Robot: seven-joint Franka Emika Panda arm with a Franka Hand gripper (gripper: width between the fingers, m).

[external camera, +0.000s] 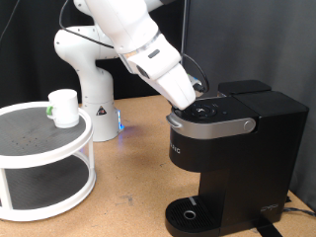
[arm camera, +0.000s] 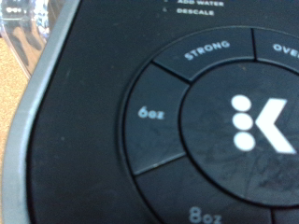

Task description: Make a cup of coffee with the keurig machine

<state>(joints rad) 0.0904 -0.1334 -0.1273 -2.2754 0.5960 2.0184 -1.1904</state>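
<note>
The black keurig machine (external camera: 232,153) stands at the exterior view's right with its lid closed and silver trim around the top. The white arm reaches down onto its lid; the gripper (external camera: 190,99) sits at the lid's round button panel, its fingers hidden from sight. The wrist view shows only the panel (arm camera: 201,126) very close, with "6oz", "8oz" and "STRONG" buttons around a central K button; no fingers show there. The small white cup (external camera: 64,109) stands on the top tier of a white round shelf (external camera: 30,148) at the exterior view's left. The drip base (external camera: 193,212) is bare.
The robot's white base (external camera: 89,79) stands behind the shelf. The cup has a small green handle. The wooden table (external camera: 128,188) stretches between shelf and machine.
</note>
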